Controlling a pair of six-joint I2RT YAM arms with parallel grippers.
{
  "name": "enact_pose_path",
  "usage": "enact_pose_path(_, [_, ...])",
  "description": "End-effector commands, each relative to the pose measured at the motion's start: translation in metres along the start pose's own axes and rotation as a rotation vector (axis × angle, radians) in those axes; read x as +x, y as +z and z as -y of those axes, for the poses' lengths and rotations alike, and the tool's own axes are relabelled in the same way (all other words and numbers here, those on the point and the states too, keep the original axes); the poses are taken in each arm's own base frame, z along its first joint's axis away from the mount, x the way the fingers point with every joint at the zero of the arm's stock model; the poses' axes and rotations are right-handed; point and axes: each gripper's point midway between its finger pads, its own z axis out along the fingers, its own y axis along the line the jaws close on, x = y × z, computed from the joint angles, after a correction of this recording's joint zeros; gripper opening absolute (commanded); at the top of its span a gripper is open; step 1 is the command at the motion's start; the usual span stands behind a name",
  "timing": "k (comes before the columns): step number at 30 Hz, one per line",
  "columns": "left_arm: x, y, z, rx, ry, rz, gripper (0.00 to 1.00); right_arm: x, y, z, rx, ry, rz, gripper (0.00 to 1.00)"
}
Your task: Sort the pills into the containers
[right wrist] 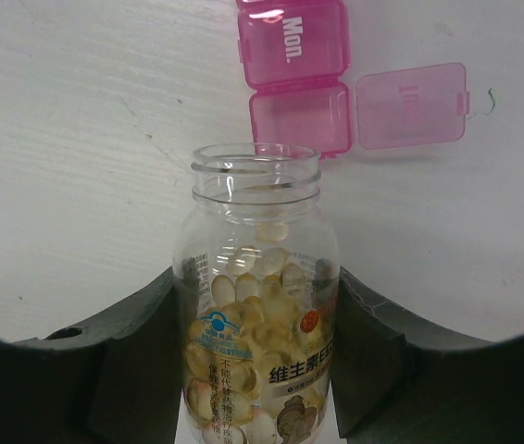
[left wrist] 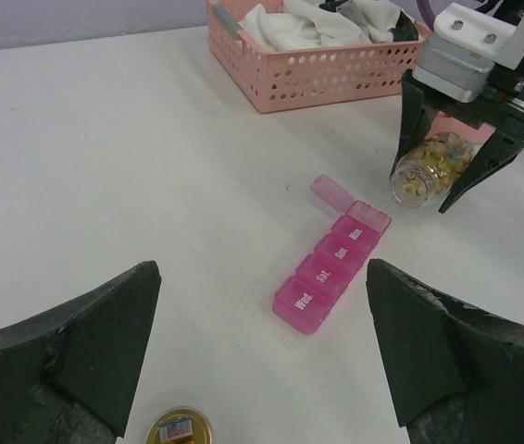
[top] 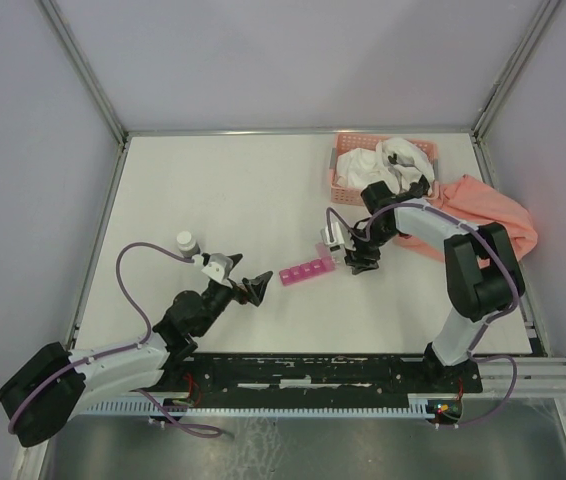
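Note:
The containers (top: 306, 271) are a slim magenta strip of day-marked compartments (left wrist: 325, 272) lying mid-table. The end compartment (right wrist: 299, 120) stands open and looks empty, its lid (right wrist: 410, 106) flipped aside. My right gripper (right wrist: 257, 287) is shut on a clear uncapped bottle (right wrist: 257, 324) full of yellow softgel pills (right wrist: 262, 305). The bottle (left wrist: 429, 166) is tilted, its mouth a little short of the open compartment. In the top view the right gripper (top: 360, 262) sits just right of the strip. My left gripper (top: 261, 285) is open just left of the strip, its jaws wide apart (left wrist: 262, 268) with nothing between them.
A gold round cap (left wrist: 179, 427) lies on the table under my left gripper. A salmon lattice basket (top: 338, 170) with white cloth stands at the back right, with an orange cloth (top: 493, 205) beside it. A small white round object (top: 185, 240) sits just behind my left arm's wrist.

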Motion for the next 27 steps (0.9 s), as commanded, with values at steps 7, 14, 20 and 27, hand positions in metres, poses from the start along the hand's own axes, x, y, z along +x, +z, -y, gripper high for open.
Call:
enact_pose_path(7, [-0.0262, 0.0076, -0.0055, -0.039, 0.020, 0.082, 0.99, 0.0041, 0.0003, 0.0205, 0.040, -0.002, -0.086, 0.14])
enact_pose_path(14, [-0.0262, 0.0074, -0.0061, -0.042, 0.018, 0.084, 0.99, 0.0059, 0.0033, 0.0202, 0.026, 0.012, -0.125, 0.14])
enact_pose_path(20, [-0.0258, 0.0077, -0.0060, -0.042, 0.018, 0.082, 1.00, 0.0076, 0.0011, 0.0198, 0.024, 0.004, -0.166, 0.14])
enact_pose_path(27, [-0.0252, 0.0088, -0.0060, -0.043, 0.020, 0.077, 1.00, 0.0074, -0.0011, 0.0185, 0.022, -0.003, -0.200, 0.14])
